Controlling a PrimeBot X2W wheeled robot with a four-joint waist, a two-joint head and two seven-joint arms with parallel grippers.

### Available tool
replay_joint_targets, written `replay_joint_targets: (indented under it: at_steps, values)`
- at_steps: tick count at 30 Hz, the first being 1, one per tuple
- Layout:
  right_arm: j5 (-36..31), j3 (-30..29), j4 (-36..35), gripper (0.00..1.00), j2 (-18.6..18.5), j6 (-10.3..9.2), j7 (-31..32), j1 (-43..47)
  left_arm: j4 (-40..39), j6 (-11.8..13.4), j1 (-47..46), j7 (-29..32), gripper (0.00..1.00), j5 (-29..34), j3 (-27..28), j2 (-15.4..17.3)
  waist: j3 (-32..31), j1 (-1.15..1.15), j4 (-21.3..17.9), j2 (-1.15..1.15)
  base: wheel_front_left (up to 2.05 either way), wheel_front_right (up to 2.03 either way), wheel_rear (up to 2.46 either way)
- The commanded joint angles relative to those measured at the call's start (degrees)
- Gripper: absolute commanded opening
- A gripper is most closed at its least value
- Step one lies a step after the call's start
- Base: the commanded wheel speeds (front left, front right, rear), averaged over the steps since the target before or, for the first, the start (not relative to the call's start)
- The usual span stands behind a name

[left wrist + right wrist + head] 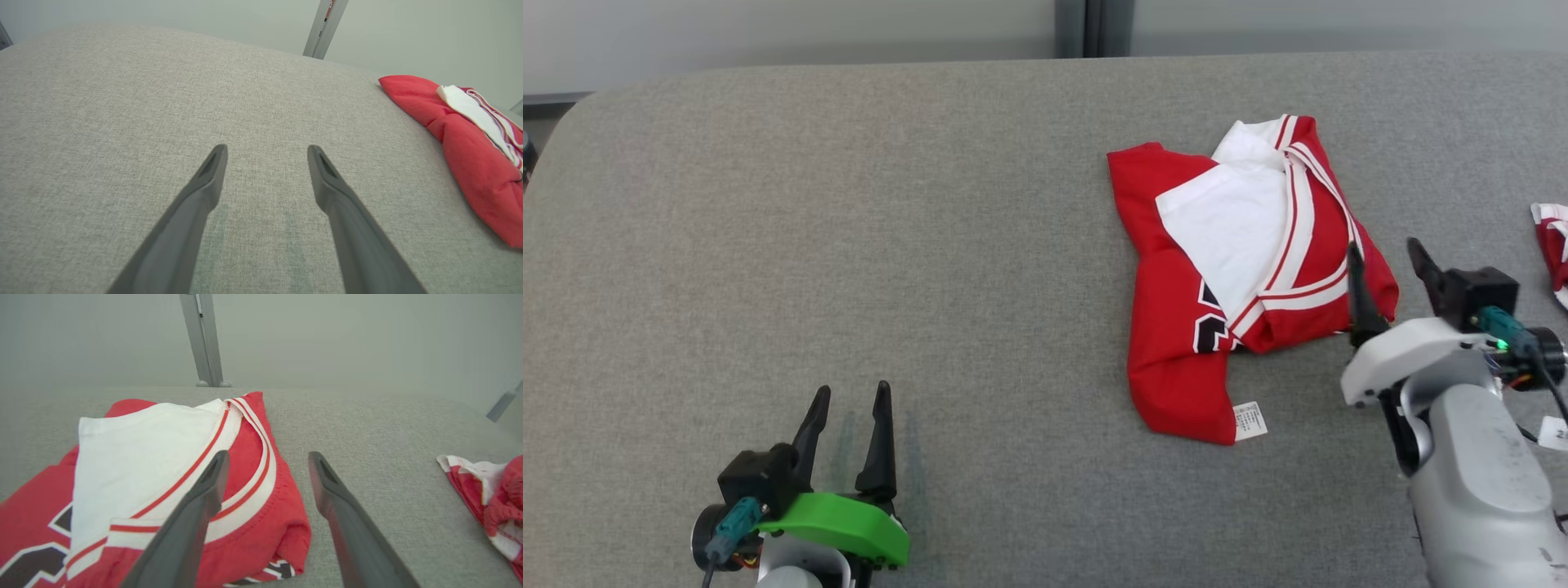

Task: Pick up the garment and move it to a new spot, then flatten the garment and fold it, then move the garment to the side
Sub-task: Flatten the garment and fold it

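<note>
**Right finger may snag the fold**

My left gripper [853, 388] hangs spread and empty. My right gripper [1384, 243] is spread too, one finger over the garment [1168, 343], folded right of centre. Pulling back low could drag that fold open.

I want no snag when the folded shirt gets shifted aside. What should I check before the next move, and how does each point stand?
1. The jersey is folded into a compact bundle: ok, with the white sleeve on top.
2. The right hand is open and holds nothing: ok. It straddles the jersey's right edge.
3. Its fingers are off the cloth: cannot tell.
4. The left hand is open and apart from the jersey: ok.
5. There is bare grey surface to the jersey's left: ok.
6. There is room to its right: not ok, a smaller red-and-white cloth lies there.
</note>
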Motion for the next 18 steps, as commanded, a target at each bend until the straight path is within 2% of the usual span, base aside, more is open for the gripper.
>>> replay_joint_targets:
  at_steps: [1, 5, 10, 18]
  values:
    - [-0.92, 2.42, -1.04, 1.0, 0.38, -0.03, -0.25, -0.85, -0.02, -0.16, -1.24, 0.04, 1.0, 0.52, -0.05, 0.21, 0.32, 0.0, 0.23, 0.0, 0.0, 0.0, 0.0]
    - [-0.52, 10.32, -1.32, 1.0, 0.92, -0.03, -0.25, -3.16, -0.31, -0.16, -1.92, 0.04, 1.0, 0.18, -0.62, 0.21, 1.44, 0.0, 1.02, 0.0, 0.0, 0.0, 0.0]
    - [1.06, 19.17, 2.44, 1.0, 1.12, -0.03, -0.25, -8.48, -0.74, -0.16, -3.21, 0.04, 1.0, -0.62, -1.34, 0.2, 3.97, 0.0, 2.39, 0.0, 0.0, 0.0, 0.0]
    - [0.14, 21.97, 11.88, 1.0, 1.19, -0.03, -0.25, -16.82, -0.6, -0.16, -5.42, 0.04, 1.0, -1.48, -2.51, 0.21, 7.9, 0.0, 5.11, 0.0, 0.0, 0.0, 0.0]
